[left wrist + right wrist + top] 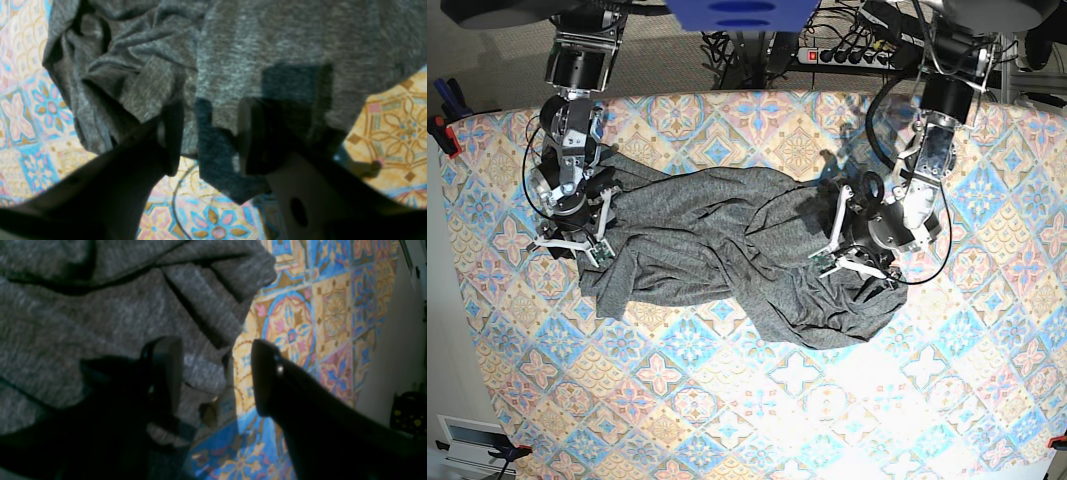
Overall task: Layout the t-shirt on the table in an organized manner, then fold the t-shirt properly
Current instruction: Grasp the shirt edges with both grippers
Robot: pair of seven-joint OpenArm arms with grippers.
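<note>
Both sets of fingers stand apart over the shirt [727,250], which lies crumpled across the middle of the worktop [727,420]. Left fingers [206,133] hover above a fabric edge without closing; right fingers [217,373] hover at the shirt's other edge, over cloth and tile.

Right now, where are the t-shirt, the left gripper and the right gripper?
t-shirt [697,240]: base view, middle of the crumpled body.
left gripper [208,133]: left wrist view, gap between fingertips, over the shirt's edge.
right gripper [217,373]: right wrist view, gap between fingertips, at the shirt's edge.
</note>
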